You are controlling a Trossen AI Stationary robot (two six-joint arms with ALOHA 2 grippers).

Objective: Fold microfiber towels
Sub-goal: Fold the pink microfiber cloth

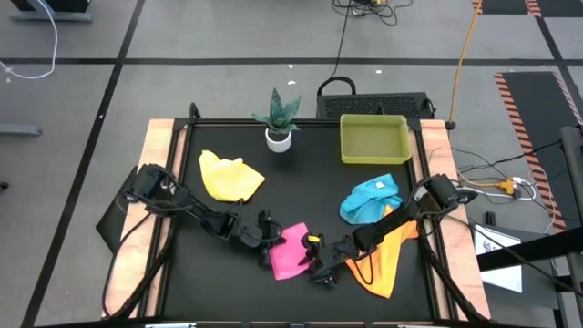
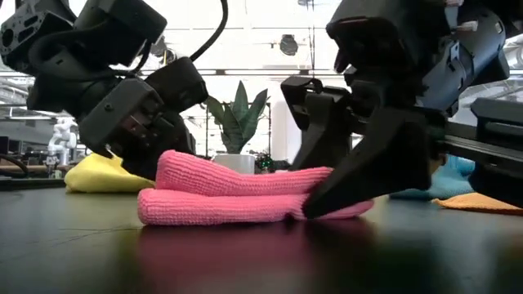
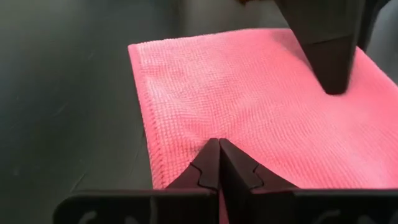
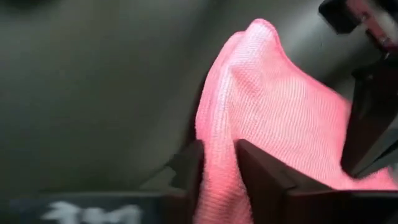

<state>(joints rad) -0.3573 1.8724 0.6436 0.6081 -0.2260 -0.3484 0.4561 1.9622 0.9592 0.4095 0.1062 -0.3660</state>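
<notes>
Pink towel (image 1: 290, 252) folded on black table (image 1: 301, 196), left gripper (image 3: 219, 163) fingers pressed closed atop it, right gripper (image 4: 219, 163) pinching its edge

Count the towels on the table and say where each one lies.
4. Yellow towel at the left, near the plant; blue towel at the right; orange towel in front of it; pink towel at front centre. None appears hidden.
</notes>
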